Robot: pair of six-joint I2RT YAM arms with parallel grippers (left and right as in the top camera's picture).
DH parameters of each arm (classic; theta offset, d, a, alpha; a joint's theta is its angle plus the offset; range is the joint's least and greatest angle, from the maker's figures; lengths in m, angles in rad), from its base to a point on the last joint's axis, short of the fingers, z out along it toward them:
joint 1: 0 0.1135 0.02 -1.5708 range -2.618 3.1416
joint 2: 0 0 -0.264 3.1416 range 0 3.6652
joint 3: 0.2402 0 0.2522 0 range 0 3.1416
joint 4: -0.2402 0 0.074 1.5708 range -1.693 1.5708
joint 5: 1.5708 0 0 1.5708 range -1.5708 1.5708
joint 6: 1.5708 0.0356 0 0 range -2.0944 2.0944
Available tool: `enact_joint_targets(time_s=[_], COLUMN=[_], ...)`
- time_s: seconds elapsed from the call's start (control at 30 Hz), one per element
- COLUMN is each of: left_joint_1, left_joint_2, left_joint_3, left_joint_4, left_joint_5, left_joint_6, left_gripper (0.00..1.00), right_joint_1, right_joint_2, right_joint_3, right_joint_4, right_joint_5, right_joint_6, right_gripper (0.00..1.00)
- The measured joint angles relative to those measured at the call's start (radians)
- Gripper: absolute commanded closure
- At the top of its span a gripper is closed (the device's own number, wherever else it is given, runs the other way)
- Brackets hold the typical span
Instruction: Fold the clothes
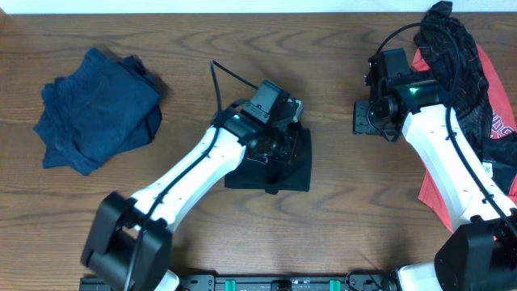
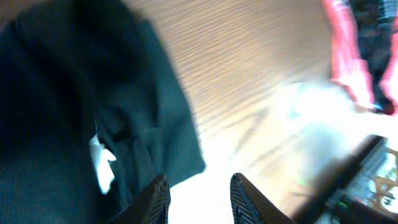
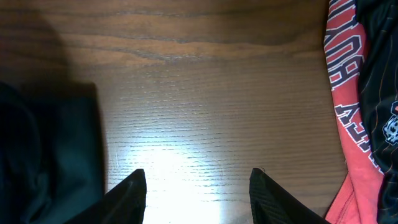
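A folded black T-shirt [image 1: 295,174] lies at the table's middle, partly under my left arm. My left gripper [image 1: 283,139] hovers over its right edge. In the left wrist view the gripper [image 2: 199,182] is open: bare wood shows between the fingertips, the left one over the black T-shirt [image 2: 56,112], whose white tag [image 2: 102,165] peeks out. My right gripper [image 1: 365,117] hangs open over bare table, right of the shirt; in its own view the gripper [image 3: 198,175] holds nothing, with the black T-shirt [image 3: 43,155] at the left.
A heap of dark blue clothes [image 1: 97,109] sits at the far left. At the right edge a red garment [image 1: 436,194] and a black red-printed shirt [image 1: 452,40] lie under and behind my right arm. Bare wood separates the piles.
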Motion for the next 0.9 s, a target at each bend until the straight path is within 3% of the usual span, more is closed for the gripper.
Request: enact_joint_targets(time_s=[0.17, 0.37, 0.7, 0.9], left_joint_1=[0.116, 0.307, 0.357, 0.357], left_joint_2=[-0.173, -0.274, -0.074, 0.088], left_joint_3=[0.001, 0.008, 0.008, 0.008], left_joint_4=[-0.055, -0.146, -0.154, -0.125], left_joint_5=[-0.017, -0.131, -0.163, -0.163], left_joint_6=[0.033, 0.048, 0.052, 0.052], left_gripper=[0.66, 0.66, 0.66, 0.66], right_joint_1=[0.000, 0.024, 0.163, 0.179], right_joint_2=[0.000, 0.000, 0.039, 0.214], right_joint_3=[0.000, 0.000, 0.000, 0.000], right_joint_4=[0.027, 0.079, 0.118, 0.126], right_joint_5=[-0.115, -0.449, -0.628, -0.644], right_joint_6=[-0.088, -0.280, -0.362, -0.356], right_gripper=[0.48, 0.46, 0.44, 0.49])
